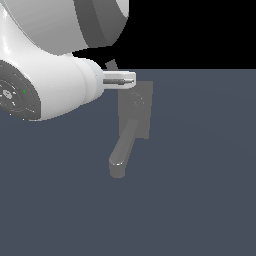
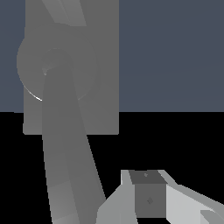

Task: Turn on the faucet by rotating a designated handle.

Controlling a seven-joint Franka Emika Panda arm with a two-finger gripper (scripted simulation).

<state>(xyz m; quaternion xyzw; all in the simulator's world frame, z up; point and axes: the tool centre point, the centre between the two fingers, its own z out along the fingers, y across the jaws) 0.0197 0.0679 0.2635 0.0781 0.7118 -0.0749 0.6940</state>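
Item: gripper, grip state indeterminate, poised just above faucet hub; risk: contacting spout rather than thin handle, so nothing rotates.

- The exterior view looks down at a slant from close behind the white arm, whose bulk fills its upper corner; the faucet lies just beyond the tool.
- The wrist view sits very near, facing along the tool onto the faucet.
- Both views share the faucet's back plate, hub and spout.
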